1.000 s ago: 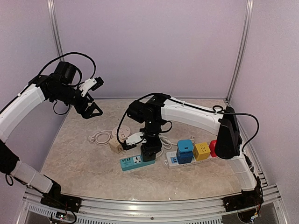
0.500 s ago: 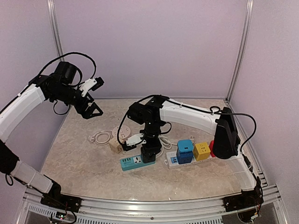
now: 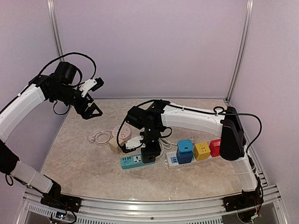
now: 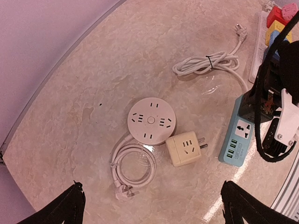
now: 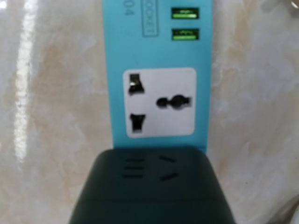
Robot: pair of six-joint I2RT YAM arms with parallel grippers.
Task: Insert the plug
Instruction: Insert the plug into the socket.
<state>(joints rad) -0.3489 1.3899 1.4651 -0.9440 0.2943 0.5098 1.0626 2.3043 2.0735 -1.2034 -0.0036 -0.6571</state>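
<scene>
Marbled worktop, lilac walls. Right pincer appears clamped on the dark plug block above the teal power strip; left pincer hangs wide open and empty. Best pressed straight down, kept square, without tilting.

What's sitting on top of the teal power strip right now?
A dark adapter block covers one end of the teal power strip. One white socket and green USB ports are exposed. Whatever lies beneath the block is hidden.

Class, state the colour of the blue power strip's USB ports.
The USB ports are green; right wrist view.
</scene>
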